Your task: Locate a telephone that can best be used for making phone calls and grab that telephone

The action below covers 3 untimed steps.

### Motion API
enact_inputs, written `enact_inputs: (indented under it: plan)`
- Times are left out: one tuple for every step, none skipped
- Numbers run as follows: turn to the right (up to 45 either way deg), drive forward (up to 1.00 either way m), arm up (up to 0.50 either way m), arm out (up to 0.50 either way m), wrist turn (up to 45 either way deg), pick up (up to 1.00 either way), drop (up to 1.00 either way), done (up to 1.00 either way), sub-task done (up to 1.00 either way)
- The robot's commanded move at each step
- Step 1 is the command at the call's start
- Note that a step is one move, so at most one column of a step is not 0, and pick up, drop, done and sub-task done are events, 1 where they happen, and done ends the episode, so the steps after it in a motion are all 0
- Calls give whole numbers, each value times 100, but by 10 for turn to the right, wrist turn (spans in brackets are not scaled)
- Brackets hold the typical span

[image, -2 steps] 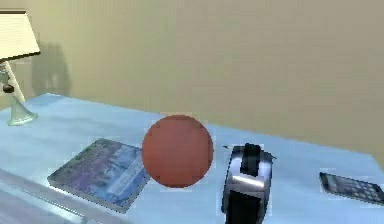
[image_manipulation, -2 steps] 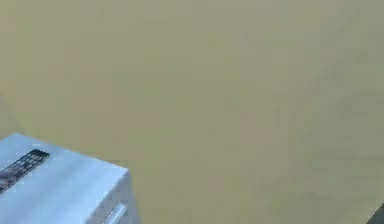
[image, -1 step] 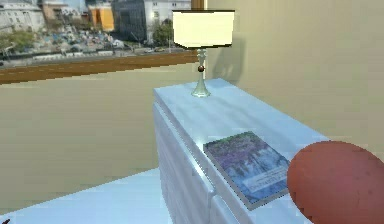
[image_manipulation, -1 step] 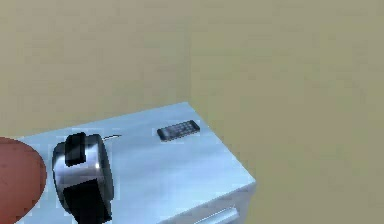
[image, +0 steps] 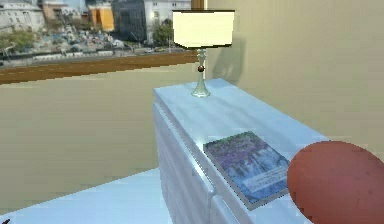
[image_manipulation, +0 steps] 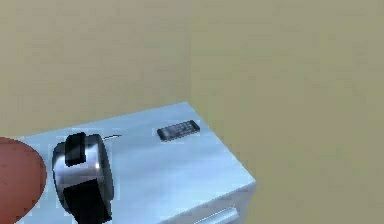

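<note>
Forward view: a white dresser [image: 250, 115] against a tan wall carries a lamp [image: 203, 45] at its far end, a book [image: 250, 165] midway and a red-brown ball [image: 337, 182] at its near end. Arm side view: a small dark telephone [image_manipulation: 178, 130] lies flat near the dresser's back edge, and a round black-and-silver object [image_manipulation: 82, 175] stands at its left end. I cannot tell the tool's state.

On the dresser [image: 235, 115] a lamp [image: 203, 45] stands at the far end, right of the window [image: 80, 30], a book [image: 250, 165] lies nearer with a ball [image: 338, 182] beside it, and a watch [image_manipulation: 82, 175] sits between ball and phone [image_manipulation: 178, 131].
</note>
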Motion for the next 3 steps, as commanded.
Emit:
enact_inputs:
  plan:
    - [0, 0, 38, 0, 0, 0, 0, 0, 0]
    - [0, 0, 0, 26, 0, 0, 0, 0, 0]
    - [0, 0, 0, 0, 450, 0, 0, 0, 0]
